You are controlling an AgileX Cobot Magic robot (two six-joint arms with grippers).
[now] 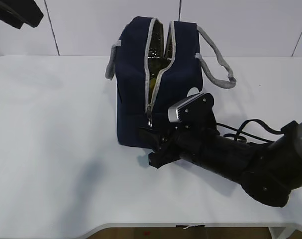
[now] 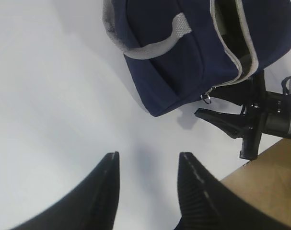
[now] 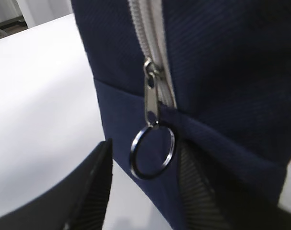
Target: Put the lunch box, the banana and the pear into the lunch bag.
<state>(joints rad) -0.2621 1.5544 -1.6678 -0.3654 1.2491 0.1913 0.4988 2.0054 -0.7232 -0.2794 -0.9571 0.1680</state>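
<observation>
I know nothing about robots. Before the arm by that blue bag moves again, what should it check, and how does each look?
1. Lunch bag upright on table: ok.
2. Zipper open along the top: ok.
3. Ring pull between right tool fingers: ok.
4. Ring actually gripped: cannot tell.
5. Left tool open, empty, clear of bag: ok.
6. Food already inside: cannot tell.

I see a boxy navy-blue fabric lunch bag (image 1: 158, 94) with a light grey zipper (image 3: 147, 28), a dark metal ring pull (image 3: 153, 149) and grey rope handles (image 1: 218, 62), on a plain white table (image 1: 56, 144). My two ribbed grippers, left (image 2: 147, 191) and right (image 3: 145, 191), are black.
</observation>
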